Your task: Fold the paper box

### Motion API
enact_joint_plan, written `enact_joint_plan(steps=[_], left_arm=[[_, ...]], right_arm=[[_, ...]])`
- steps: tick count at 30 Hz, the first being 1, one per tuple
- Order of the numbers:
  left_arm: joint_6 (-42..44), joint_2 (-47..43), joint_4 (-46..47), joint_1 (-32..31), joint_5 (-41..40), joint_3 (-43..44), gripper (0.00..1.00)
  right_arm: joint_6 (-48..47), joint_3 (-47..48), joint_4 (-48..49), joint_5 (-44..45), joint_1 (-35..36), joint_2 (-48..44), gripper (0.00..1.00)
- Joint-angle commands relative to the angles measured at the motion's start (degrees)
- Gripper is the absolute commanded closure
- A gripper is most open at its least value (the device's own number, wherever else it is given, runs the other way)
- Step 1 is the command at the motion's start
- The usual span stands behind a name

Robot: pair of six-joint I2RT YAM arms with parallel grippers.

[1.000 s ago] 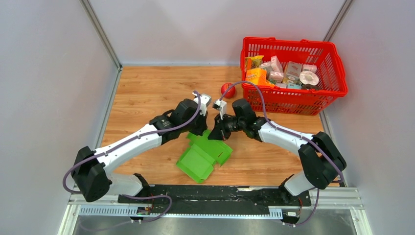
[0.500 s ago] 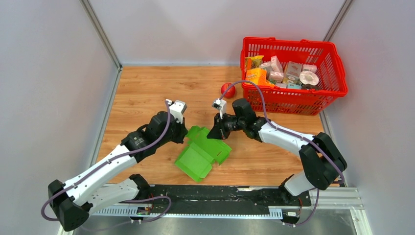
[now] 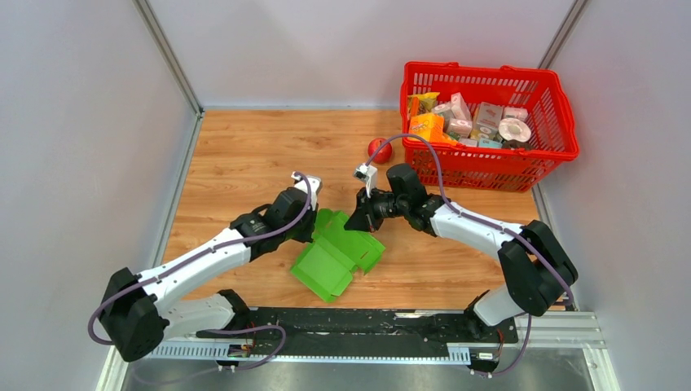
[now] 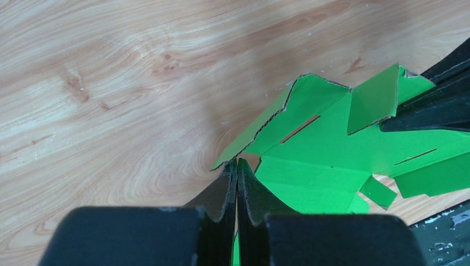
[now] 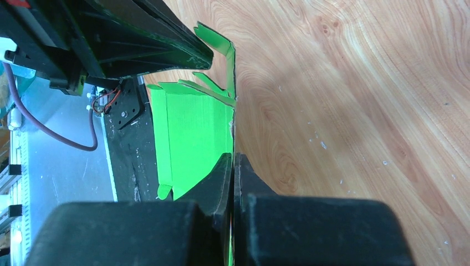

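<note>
The bright green paper box [image 3: 336, 254] lies partly unfolded on the wooden table, its flaps and tabs raised at the far end. My left gripper [image 3: 313, 229] is at its left flap. In the left wrist view the left gripper [image 4: 236, 164] is shut, with its empty fingertips at the edge of the paper box's flap. My right gripper [image 3: 357, 223] holds the far right edge. The right wrist view shows the right gripper [image 5: 233, 157] shut on the upright edge of the paper box [image 5: 194, 133].
A red basket [image 3: 487, 76] of small printed packages [image 3: 473, 122] stands at the back right. A red apple [image 3: 378, 150] lies just left of it. Grey walls close both sides. The black base rail [image 3: 350, 322] runs along the near edge.
My left arm drew back to the left, away from the box's far flap, then came in again at the left flap. The right arm and the box have stayed put.
</note>
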Motion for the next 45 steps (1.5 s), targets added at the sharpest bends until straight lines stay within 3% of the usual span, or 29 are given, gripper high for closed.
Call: enact_joint_plan(steps=[1, 9, 12, 17, 19, 27, 38, 45], left_arm=[[-1.60, 1.90, 3.87, -1.10, 0.74, 0.20, 0.96], [-4.24, 0.94, 7.56, -4.53, 5.05, -2.25, 0.96], [-2.93, -1.61, 5.81, -4.53, 0.78, -2.18, 0.92], [1.47, -6.44, 3.69, -3.57, -2.42, 1.24, 0.65], [2.69, -6.27, 4.39, -2.51, -1.28, 2.39, 0.60], [5.86, -1.00, 8.79, -0.58, -0.93, 4.94, 0.62], [11.14, 3.48, 12.66, -0.57, -1.19, 6.44, 0.55], [11.76, 5.15, 13.80, -0.66, 2.24, 6.26, 0.60]], right_arm=[[0.09, 1.00, 3.16, 0.41, 0.04, -1.32, 1.00], [-0.79, 1.79, 1.76, 2.17, 0.04, -0.70, 1.00], [-3.42, 3.45, -1.23, 5.85, 0.56, -0.17, 1.00], [-9.21, 8.55, -10.80, 14.46, 3.11, 3.16, 1.00], [-10.19, 11.09, -13.52, 15.53, 3.38, 4.30, 1.00], [-13.01, 16.99, -18.72, 8.94, 3.46, 9.32, 1.00], [-12.74, 16.73, -18.29, 6.39, 3.99, 9.14, 1.00], [-13.09, 16.99, -18.20, 5.86, 3.99, 9.58, 1.00]])
